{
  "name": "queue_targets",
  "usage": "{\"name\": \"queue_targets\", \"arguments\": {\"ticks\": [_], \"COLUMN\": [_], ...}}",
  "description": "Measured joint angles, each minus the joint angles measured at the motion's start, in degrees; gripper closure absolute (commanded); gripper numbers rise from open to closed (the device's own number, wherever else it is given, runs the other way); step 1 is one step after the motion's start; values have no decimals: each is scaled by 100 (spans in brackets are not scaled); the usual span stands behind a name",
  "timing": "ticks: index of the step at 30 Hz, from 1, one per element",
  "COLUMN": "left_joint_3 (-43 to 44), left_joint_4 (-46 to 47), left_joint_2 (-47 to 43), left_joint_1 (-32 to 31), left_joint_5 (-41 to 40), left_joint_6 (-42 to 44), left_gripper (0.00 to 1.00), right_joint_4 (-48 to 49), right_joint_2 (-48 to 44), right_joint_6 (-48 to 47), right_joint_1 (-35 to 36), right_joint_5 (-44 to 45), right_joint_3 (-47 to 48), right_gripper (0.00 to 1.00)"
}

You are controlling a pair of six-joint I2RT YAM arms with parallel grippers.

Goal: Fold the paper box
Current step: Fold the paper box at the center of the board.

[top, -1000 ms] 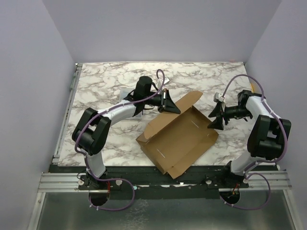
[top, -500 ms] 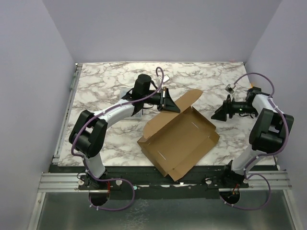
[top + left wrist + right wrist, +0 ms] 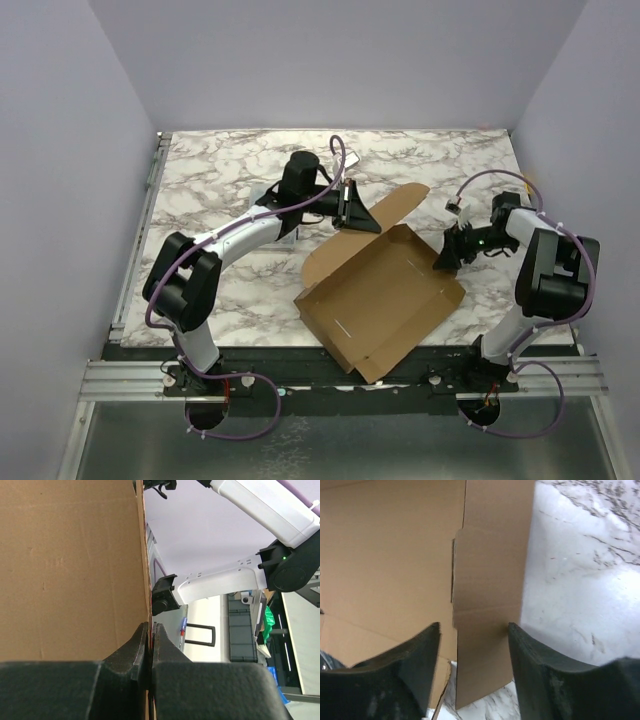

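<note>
The paper box (image 3: 378, 295) is a brown cardboard die-cut sheet, partly folded, lying near the table's front centre with a flap (image 3: 395, 208) raised at its far side. My left gripper (image 3: 352, 207) is shut on the edge of that raised flap; in the left wrist view the cardboard (image 3: 70, 565) fills the left half and its edge runs between my closed fingers (image 3: 150, 635). My right gripper (image 3: 447, 255) is open at the box's right corner. In the right wrist view a narrow side flap (image 3: 487, 605) lies between my spread fingers.
The marble table (image 3: 230, 170) extends behind and left of the box. A small pale object (image 3: 285, 232) lies under my left arm. The table's front edge and rail (image 3: 320, 375) are just below the box. Purple walls close in on three sides.
My right gripper swung out to the right, then came back down to the box's right corner. The box shifted slightly right and forward. My left gripper kept its hold on the flap.
</note>
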Motion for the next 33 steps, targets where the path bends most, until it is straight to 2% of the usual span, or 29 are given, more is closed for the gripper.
{"name": "queue_targets", "arguments": {"ticks": [2, 6, 15, 17, 19, 24, 28, 31, 33], "left_joint_3": [26, 59, 306, 330, 332, 334, 334, 334, 334], "left_joint_4": [-2, -11, -24, -7, 9, 81, 116, 140, 146], "left_joint_2": [0, 0, 0, 0, 0, 0, 0, 0, 0], "left_joint_1": [-33, -92, -101, -101, -98, -101, -98, -98, -98], "left_joint_5": [-2, 0, 0, 0, 0, -2, -7, -7, -9], "left_joint_6": [-2, -46, -229, -306, -365, -540, -605, -614, -627], "left_gripper": [100, 100, 100, 100, 100, 100, 100, 100, 100], "right_joint_4": [125, 284, 612, 651, 699, 717, 710, 756, 785], "right_joint_2": [-15, -138, -944, -997, -1038, -1104, -1132, -1320, -1397], "right_joint_6": [85, 199, 382, 387, 400, 446, 490, 527, 527], "right_joint_1": [11, 11, 26, 48, 52, 87, 90, 92, 92], "right_joint_5": [129, 232, 240, 238, 236, 269, 455, 708, 863], "right_joint_3": [0, 0, -2, -7, -31, -72, -85, -247, -358], "right_gripper": [59, 68, 96, 99, 94, 64, 47, 46, 51]}}
